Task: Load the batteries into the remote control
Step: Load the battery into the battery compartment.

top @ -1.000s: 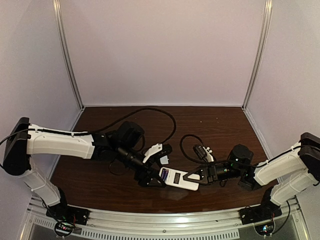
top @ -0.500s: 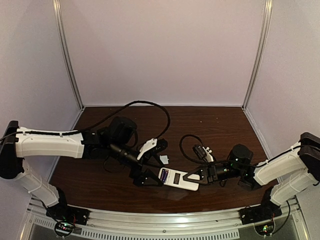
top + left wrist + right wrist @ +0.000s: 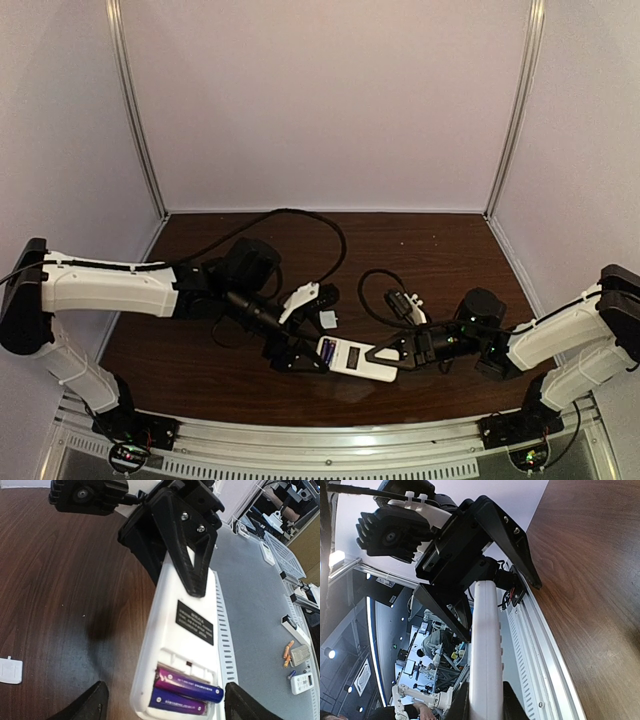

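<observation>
Left wrist shows batteries (image 3: 185,692) seated in remote control (image 3: 182,625), unseen from right wrist; it runs toward 12 o'clock between spread-apart left hand (image 3: 167,702); right hand (image 3: 388,352) clamps it.

The top camera sits high above and behind the arms, looking down and forward over the whole brown table (image 3: 440,250) from far off. The left wrist view is in close, staring along the white back of the remote control (image 3: 185,645) toward the right gripper (image 3: 196,582). The right wrist view, just as close, sights down the remote's thin edge at the left gripper (image 3: 500,610). All three share that remote.
</observation>
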